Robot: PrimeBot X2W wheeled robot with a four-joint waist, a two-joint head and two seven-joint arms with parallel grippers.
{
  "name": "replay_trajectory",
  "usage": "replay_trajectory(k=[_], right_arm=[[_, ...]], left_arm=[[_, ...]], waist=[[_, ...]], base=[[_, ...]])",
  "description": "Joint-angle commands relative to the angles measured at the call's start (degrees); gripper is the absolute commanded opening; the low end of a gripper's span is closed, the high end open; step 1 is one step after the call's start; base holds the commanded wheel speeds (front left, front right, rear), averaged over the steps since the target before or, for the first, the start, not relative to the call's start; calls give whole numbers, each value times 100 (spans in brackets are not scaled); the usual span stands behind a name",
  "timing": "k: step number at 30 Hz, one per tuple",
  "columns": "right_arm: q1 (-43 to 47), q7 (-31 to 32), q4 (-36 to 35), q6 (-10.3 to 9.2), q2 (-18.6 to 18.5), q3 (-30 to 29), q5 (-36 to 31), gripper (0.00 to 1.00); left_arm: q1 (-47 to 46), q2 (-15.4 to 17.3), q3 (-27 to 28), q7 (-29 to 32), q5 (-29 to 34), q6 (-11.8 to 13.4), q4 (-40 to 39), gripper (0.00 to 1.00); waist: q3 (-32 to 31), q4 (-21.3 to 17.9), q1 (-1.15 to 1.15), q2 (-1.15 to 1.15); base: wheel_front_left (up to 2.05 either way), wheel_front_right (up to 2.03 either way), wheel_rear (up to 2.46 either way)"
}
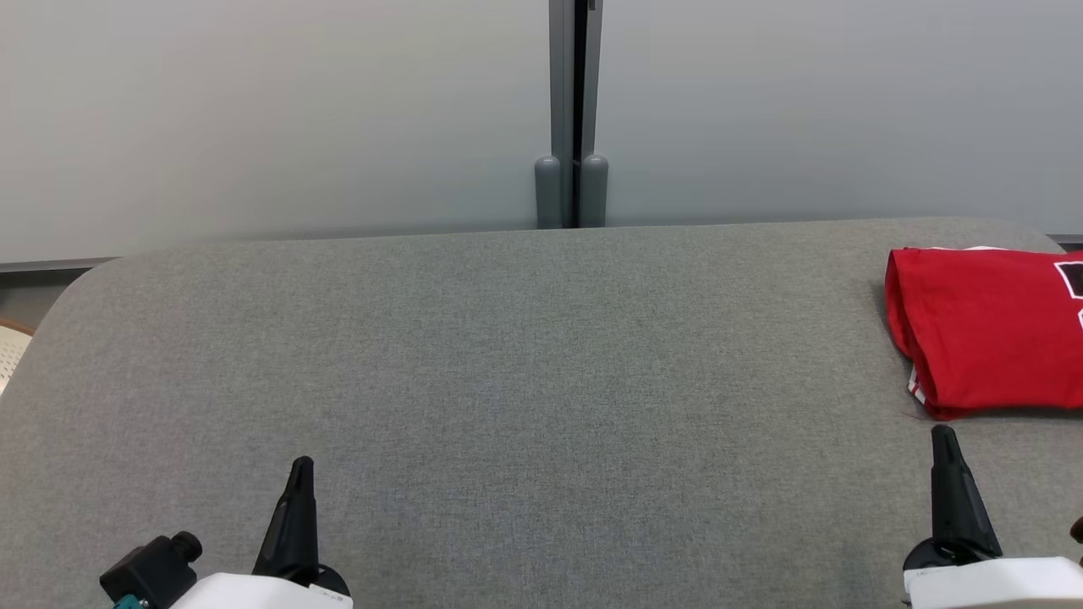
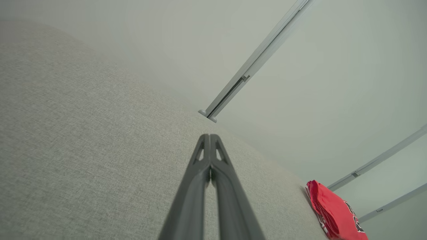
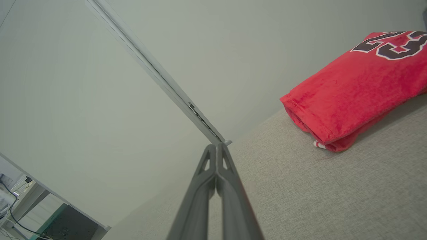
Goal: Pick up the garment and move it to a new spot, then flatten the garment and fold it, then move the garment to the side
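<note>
Closest in, along the bottom of the head view, the left gripper (image 1: 302, 463) at lower left and the right gripper (image 1: 942, 433) at lower right each have their jaws pressed together on nothing. Both wrist views show the tips meeting. The grey fabric-covered table (image 1: 508, 355) spreads across the middle of the frame, bare in its centre, with pale wall panels (image 1: 254, 110) filling the top.

The red garment (image 1: 986, 330) lies folded at the right edge of the frame, partly cut off by it, just above the right gripper and apart from it. The task looks close to finished.

White trim (image 1: 915, 387) peeks from the lower left corner of the bundle. The risk is the right gripper: a sweep toward the right edge could snag that loose corner, dragging the layers open or nudging the garment off the table's rounded far corner.
</note>
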Motion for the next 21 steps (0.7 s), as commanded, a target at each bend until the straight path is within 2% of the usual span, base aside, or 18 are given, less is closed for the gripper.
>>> replay_trajectory(k=[1, 21], right_arm=[[-164, 49, -35, -4, -58, -26, 237, 0], [-434, 393, 199, -5, -86, -118, 1767, 0]], left_arm=[[-188, 36, 64, 38, -213, -47, -22, 0], [-482, 69, 352, 373, -1652, -280, 232, 0]], waist=[[4, 3, 0, 0], [49, 36, 0, 0]], base=[[0, 0, 0], [0, 0, 0]])
